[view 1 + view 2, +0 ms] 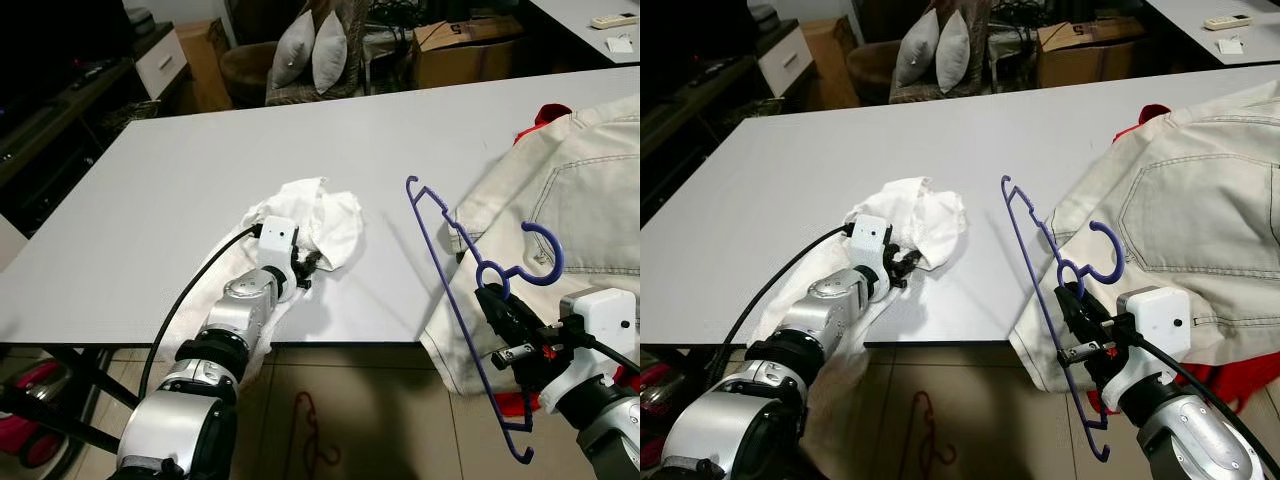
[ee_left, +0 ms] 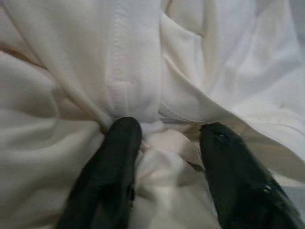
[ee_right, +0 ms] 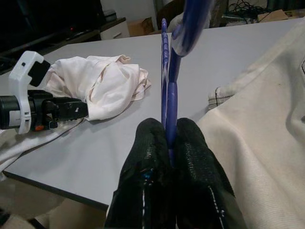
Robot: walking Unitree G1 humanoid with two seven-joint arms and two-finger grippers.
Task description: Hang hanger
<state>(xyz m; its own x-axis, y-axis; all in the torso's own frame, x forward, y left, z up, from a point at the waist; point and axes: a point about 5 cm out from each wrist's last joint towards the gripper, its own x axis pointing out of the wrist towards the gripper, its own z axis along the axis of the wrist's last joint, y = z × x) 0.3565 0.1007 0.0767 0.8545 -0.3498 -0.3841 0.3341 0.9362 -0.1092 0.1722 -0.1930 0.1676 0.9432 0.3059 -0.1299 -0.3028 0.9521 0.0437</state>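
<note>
The hanger is already in hand, yet nothing is hung so far as the pictures show. At the lower right of the head views the right gripper has its black fingers pressed together on the neck of the blue hanger, just under its hook; the hanger stands tilted, one end out over the grey table toward the middle of the frame, the other end hanging below the table's near edge at the bottom right. Its hook is held up clear of the cream jacket, which sprawls over the right side of the table with something red showing beneath it.

Left of centre, the left gripper is pushed into the crumpled white garment. The left wrist view has its fingers a little apart with a fold of the white cloth bunched between them, though whether it is pinching that cloth is hard to say. Part of the garment trails off the near table edge beside the left arm.

What remains, I judge, is nearly all of it: the hanger is not inside any garment, and no rail or hook to hang it from can be made out. Cushions and a cardboard box sit beyond the table at the top.
</note>
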